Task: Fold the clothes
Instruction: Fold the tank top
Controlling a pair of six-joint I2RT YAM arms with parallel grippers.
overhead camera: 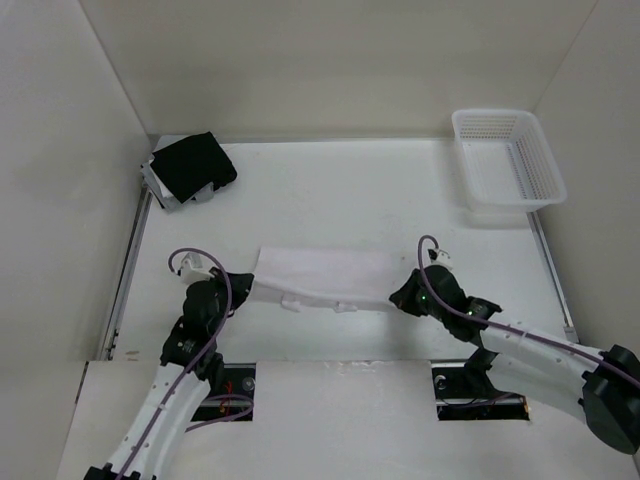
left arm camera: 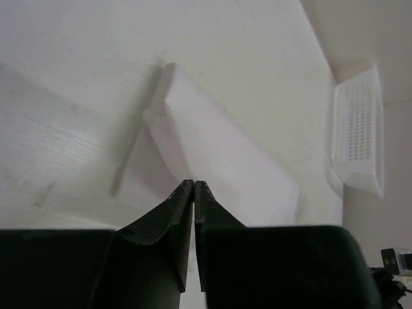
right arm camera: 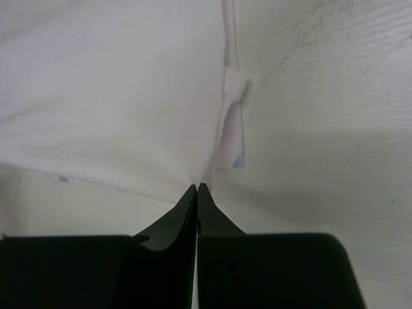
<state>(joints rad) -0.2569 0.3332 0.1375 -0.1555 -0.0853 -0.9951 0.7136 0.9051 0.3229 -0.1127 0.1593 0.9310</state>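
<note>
Overhead, the clothes (overhead camera: 325, 272) are lying as a white band across the near middle of the desk (overhead camera: 350, 190), with the long axis running left to right. The left tool (overhead camera: 243, 290) is gripping the band's left end and the right tool (overhead camera: 402, 296) its right end, so neither arm is sitting nearer the middle. The near long edge is being drawn taut between them, while the far part is resting flat. A black cloth (overhead camera: 190, 168) and a basket (overhead camera: 505, 160) are sitting well apart at the far corners.

From the left wrist, the jaws are pressing almost together on a thin edge of the fabric, which is running away ahead of the tips.

From the right wrist, the jaws are pinching a gathered corner, and the sheet is spreading out ahead.

Judging from this, the coming fold is turning on that left-right axis, with the near edge going over toward the far one.
</note>
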